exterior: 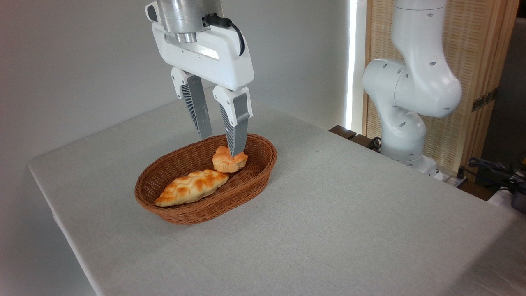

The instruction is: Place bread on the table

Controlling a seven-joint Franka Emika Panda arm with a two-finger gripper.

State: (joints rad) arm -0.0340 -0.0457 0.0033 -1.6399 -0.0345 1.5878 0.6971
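Note:
The bread (228,160), a small round orange-golden bun with ridged sides, sits in the far end of a brown wicker basket (193,211). My gripper (222,144) hangs over it, open, fingers pointing down. The right fingertip (237,148) overlaps the bun's top in the picture; the left fingertip stands at the basket's back rim. Whether a finger touches the bun I cannot tell. The table (328,222) is covered in a light grey-white cloth.
A long braided golden loaf (192,187) lies in the basket's near half, just left of the bun. The arm's white base (404,123) stands off the table's far right edge, with cables (493,168) beside it. Bare cloth stretches right of the basket.

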